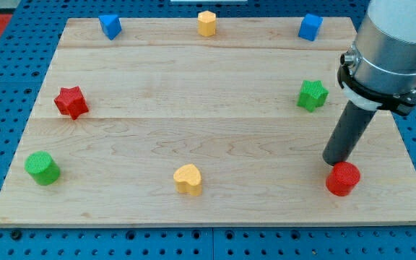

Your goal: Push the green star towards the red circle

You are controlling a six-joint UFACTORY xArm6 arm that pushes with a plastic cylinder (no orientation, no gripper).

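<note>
Yellow heart (188, 179): nearest the view's bottom edge, a little left of centre on the wooden board (193, 137); well apart from the work.
Red circle (343, 178): a short red cylinder at the view's lower right, near the board's bottom edge; this is the target.
My tip (336, 162): down on the board just above and left of the red circle, close enough that I cannot tell whether it touches; it is a bare rod, so there is nothing to open or close and it holds nothing.
Green star (312, 94): the block to move; at the view's right, above the red circle and a little to its left; apart from my tip, which sits between the two.
Handling: it looks like a small, stiff, light block that should slide easily on smooth wood; it cannot be gripped, only shoved; its points may make it spin if pushed off centre.
Where to press: I judge the star's upper side, slightly left, is the face to push, so the line runs through its middle towards the red circle; my tip must first go round it.
Bystanders: green cylinder (42, 167) lower left; red star (71, 102) left; two blue blocks (110, 25) (310, 27) and a yellow block (206, 23) along the top.
</note>
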